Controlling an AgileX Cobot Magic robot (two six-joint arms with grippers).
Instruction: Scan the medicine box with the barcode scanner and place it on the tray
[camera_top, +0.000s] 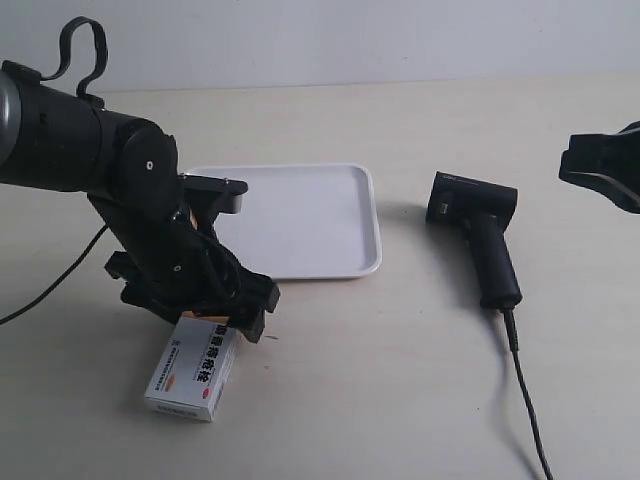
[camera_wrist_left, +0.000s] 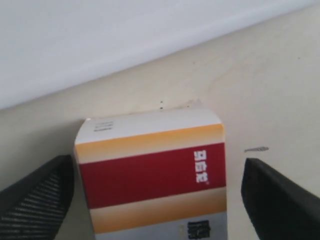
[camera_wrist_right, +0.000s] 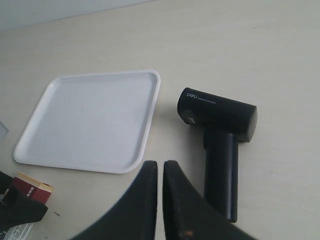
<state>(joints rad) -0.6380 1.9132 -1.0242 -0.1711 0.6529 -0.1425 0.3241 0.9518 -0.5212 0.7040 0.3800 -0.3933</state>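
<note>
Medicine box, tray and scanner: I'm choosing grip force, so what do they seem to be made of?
The medicine box looks like thin printed cardboard, with sharp folded edges and a matte face. The tray seems smooth white plastic with a moulded rounded rim. The barcode scanner appears to be hard black plastic with a satin sheen.

— Your left gripper (camera_wrist_left: 157, 192)?
— Tilted down, jaws spread wide, one finger (camera_wrist_left: 37, 197) each side of the gap.
— Right gripper (camera_wrist_right: 160, 187)?
— Jaws nearly touching, raised.
</note>
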